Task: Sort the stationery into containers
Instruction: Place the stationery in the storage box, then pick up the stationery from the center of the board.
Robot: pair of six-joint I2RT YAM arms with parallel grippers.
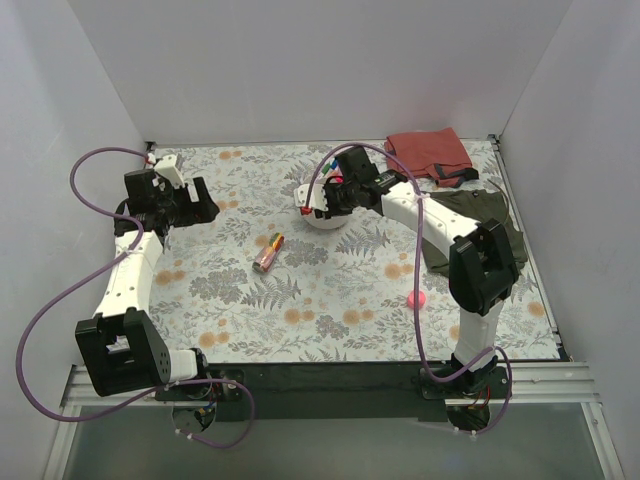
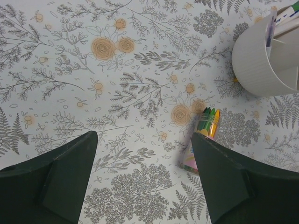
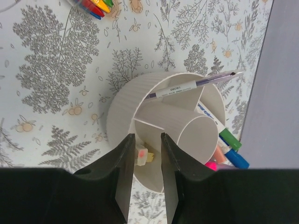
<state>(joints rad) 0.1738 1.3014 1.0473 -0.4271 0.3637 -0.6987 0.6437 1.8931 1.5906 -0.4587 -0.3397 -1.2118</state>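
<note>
The round white bowl [image 1: 322,217] stands at the back middle of the table. My right gripper [image 1: 325,196] hovers over it. In the right wrist view the gripper [image 3: 146,137] is open by a narrow gap above one compartment of the bowl [image 3: 122,109], where a small pale bit with a pink spot [image 3: 143,156] lies. A lilac-white pen [image 3: 191,86] rests across the rim. Pens with green [image 3: 230,139] and blue [image 3: 238,159] caps stand in another compartment. The pink-orange patterned tube [image 1: 268,252] lies mid-table. The pink ball [image 1: 417,298] lies at the right. My left gripper [image 1: 200,206] is open and empty.
A folded red cloth [image 1: 430,152] lies at the back right, with an olive-green cloth [image 1: 482,225] beside the right arm. In the left wrist view the open gripper [image 2: 144,136] is above the table, the tube [image 2: 204,137] by its right finger and the bowl [image 2: 261,65] beyond.
</note>
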